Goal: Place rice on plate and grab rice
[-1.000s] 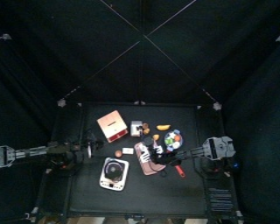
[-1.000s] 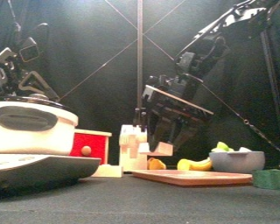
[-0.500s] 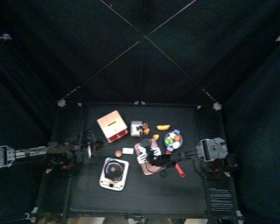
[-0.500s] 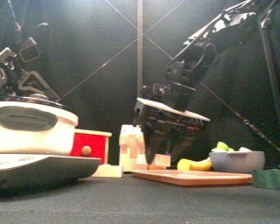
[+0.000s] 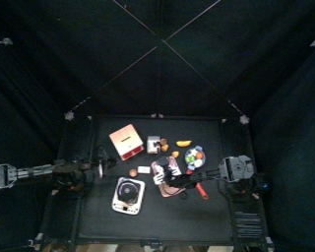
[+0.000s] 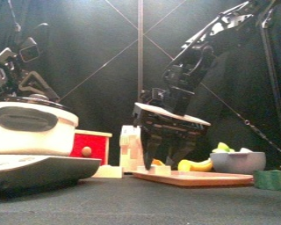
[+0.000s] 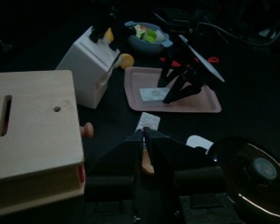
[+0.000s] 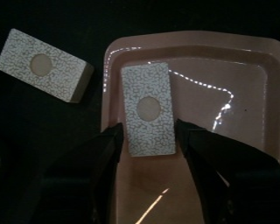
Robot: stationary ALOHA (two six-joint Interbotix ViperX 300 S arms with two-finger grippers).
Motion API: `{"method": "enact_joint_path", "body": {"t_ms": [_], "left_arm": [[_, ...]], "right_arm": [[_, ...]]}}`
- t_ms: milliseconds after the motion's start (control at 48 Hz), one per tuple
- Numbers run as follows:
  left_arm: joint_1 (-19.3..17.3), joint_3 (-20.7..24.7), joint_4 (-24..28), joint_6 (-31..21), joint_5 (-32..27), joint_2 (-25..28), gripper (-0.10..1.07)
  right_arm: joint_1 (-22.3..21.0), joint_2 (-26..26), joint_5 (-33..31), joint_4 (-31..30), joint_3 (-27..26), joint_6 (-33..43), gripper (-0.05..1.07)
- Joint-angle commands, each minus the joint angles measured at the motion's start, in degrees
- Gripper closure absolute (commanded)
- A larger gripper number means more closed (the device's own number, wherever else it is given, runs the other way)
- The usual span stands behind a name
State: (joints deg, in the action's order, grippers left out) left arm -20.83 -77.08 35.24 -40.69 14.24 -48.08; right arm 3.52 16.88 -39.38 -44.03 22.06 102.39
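Rice, as a speckled block with a round centre (image 8: 150, 109), lies flat on the pink tray (image 8: 241, 96) at mid-frame of the right wrist view — the right end effector (image 8: 150, 149) stands over it, jaws spread to either side of the block's near end. A second speckled block (image 8: 43, 64) sits off the tray at upper left. In the front view a lidded pot on a hot plate fills the lower left. The left end effector (image 7: 149, 156) rests above the tabletop (image 5: 160, 221), jaws pressed together.
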Motion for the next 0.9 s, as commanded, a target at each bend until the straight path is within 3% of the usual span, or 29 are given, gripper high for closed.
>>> {"method": "enact_joint_path", "body": {"t_ms": [0, 646, 875], "left_arm": [[0.00, 0.79, -0.09, 0.09, 0.26, 0.26, 0.42], [0.00, 0.79, -0.09, 0.09, 0.26, 0.26, 0.42], [0.09, 0.88, -0.09, 0.00, 0.18, 0.26, 0.42]], "right_arm": [[-0.18, -1.14, 0.18, -0.35, -1.49, -0.18, 0.12], [0.00, -2.72, -0.35, -0.79, -1.49, -1.05, 0.08], [0.09, -5.62, 0.26, -1.14, -2.64, -7.47, 0.08]]}}
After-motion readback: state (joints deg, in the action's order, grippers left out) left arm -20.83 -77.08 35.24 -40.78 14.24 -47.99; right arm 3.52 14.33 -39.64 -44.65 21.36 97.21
